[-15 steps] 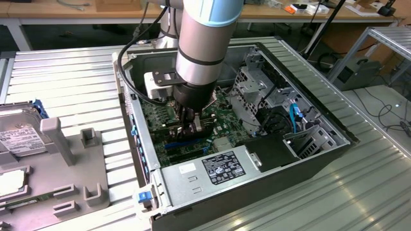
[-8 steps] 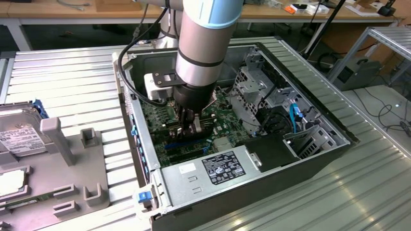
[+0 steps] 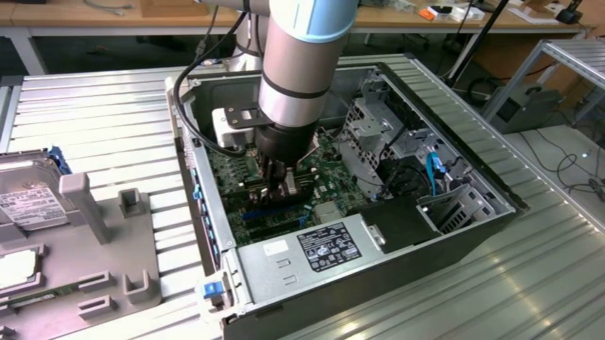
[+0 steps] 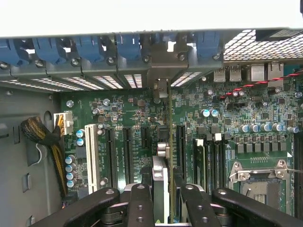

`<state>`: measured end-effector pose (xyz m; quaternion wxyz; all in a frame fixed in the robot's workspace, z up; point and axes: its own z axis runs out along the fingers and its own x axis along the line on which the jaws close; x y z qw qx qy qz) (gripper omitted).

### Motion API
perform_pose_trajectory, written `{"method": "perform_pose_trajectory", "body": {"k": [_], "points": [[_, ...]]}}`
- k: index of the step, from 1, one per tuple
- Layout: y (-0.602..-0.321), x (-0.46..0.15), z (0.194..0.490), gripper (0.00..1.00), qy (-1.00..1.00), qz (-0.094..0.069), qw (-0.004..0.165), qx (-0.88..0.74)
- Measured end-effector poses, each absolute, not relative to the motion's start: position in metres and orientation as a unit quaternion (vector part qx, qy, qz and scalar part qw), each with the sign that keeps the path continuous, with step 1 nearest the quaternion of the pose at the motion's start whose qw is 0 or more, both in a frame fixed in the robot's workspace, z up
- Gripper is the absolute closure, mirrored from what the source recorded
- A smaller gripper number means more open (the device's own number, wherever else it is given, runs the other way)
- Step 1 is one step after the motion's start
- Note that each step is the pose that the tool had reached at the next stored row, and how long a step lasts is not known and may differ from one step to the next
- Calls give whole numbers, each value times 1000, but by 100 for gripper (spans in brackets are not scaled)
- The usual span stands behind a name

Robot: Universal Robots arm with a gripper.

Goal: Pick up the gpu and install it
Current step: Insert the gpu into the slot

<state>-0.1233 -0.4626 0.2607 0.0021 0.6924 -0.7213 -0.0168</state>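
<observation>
Gripper [image 4: 163, 201] closed on the gpu [image 4: 163, 142], card held edge-on between the fingers [image 4: 142, 208], standing upright over the motherboard [image 4: 246, 123] slots. Step in hand, judged: seating the card; this calls for keeping its edge lined up with the slot and its bracket with the rear opening. Beyond, the open computer case [image 3: 472, 177] holds motherboard, power supply [image 3: 312, 251] and drive cage [image 3: 378, 127].

Thin edge-on graphics card with silver end bracket [image 4: 161, 179]: lower portion hidden between the black tool [image 4: 162, 201] fingers. Tool [image 3: 283, 190] fingertips concealed inside the open grey computer case [image 3: 454, 113]. Silver hard drive with white label [image 3: 24, 195], far from the tool: cut off by the frame edge.
</observation>
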Motion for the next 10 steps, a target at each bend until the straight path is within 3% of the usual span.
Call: {"method": "perform_pose_trajectory", "body": {"k": [10], "points": [[-462, -123, 260, 73, -712, -17, 2, 702]]}}
